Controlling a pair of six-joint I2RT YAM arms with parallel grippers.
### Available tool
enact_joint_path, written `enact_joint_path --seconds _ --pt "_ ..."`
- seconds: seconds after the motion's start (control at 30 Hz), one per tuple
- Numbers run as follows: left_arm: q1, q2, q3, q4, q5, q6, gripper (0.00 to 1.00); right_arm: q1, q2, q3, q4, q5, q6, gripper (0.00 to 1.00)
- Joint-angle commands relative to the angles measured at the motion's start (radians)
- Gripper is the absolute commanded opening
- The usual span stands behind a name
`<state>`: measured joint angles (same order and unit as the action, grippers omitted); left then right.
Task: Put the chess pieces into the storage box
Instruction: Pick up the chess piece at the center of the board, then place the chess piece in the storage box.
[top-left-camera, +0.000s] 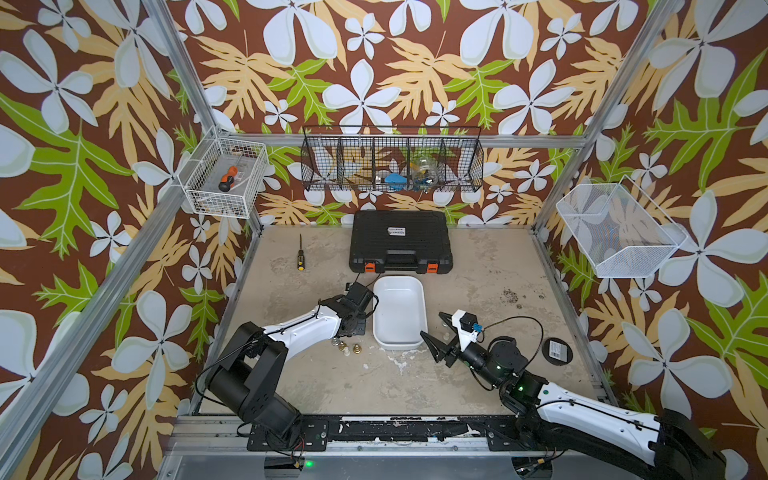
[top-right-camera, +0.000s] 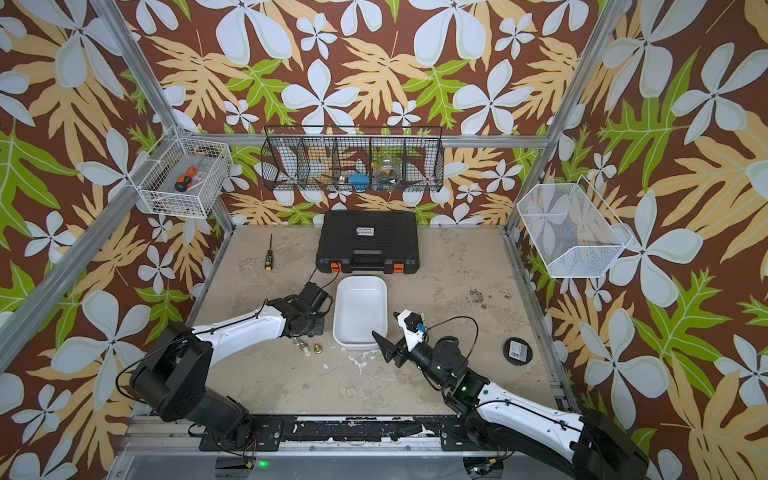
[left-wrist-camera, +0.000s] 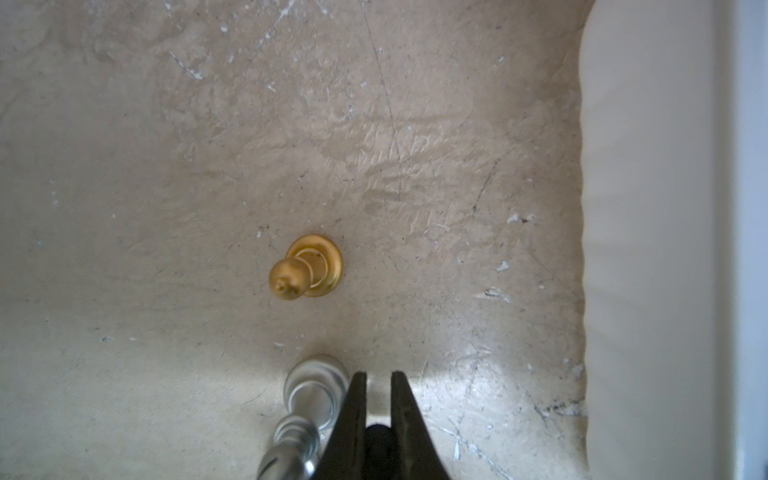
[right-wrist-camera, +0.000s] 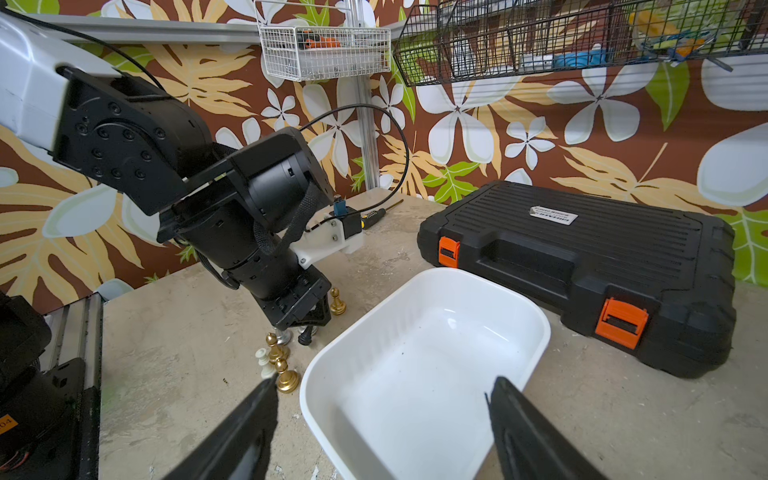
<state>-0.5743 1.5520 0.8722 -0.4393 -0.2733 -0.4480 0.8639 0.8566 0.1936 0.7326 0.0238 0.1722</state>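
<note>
The white storage box (top-left-camera: 399, 307) (top-right-camera: 360, 307) lies mid-table with nothing in it. To its left stand several chess pieces (top-left-camera: 345, 348) (top-right-camera: 306, 348), gold, silver and cream. My left gripper (left-wrist-camera: 379, 376) points down beside the box wall (left-wrist-camera: 648, 249), shut on a black chess piece (right-wrist-camera: 305, 336). A silver piece (left-wrist-camera: 309, 395) touches one finger; a gold pawn (left-wrist-camera: 305, 266) stands further ahead. My right gripper (right-wrist-camera: 382, 382) (top-left-camera: 432, 324) hangs open over the box's near right corner, holding nothing. Two pale pieces (top-left-camera: 445, 330) stand by it.
A black toolcase (top-left-camera: 401, 241) with orange latches sits behind the box. A screwdriver (top-left-camera: 299, 257) lies at the back left and a black round disc (top-left-camera: 557, 351) at the right. Wire baskets (top-left-camera: 224, 180) (top-left-camera: 619, 232) hang on the walls.
</note>
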Motion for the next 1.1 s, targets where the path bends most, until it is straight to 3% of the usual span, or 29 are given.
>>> enact_joint_path --seconds 0.0,0.3,0.5,0.77,1.07 --pt "-0.001 -0.010 0.008 -0.017 -0.017 0.005 0.11 0.001 0.001 0.005 0.028 0.005 -0.003 0.80" --pt "-0.008 -0.050 0.099 -0.077 -0.006 0.017 0.10 0.001 0.001 0.004 0.031 0.015 0.001 0.80" --pt "-0.056 -0.055 0.270 -0.136 -0.024 0.028 0.10 0.000 -0.017 -0.012 0.045 0.045 0.005 0.80" --pt "-0.108 0.145 0.514 -0.075 0.028 0.076 0.10 0.000 -0.021 -0.016 0.050 0.068 0.004 0.80" --pt "-0.108 0.275 0.524 0.122 0.042 0.104 0.11 0.001 -0.034 -0.016 0.036 0.085 -0.007 0.81"
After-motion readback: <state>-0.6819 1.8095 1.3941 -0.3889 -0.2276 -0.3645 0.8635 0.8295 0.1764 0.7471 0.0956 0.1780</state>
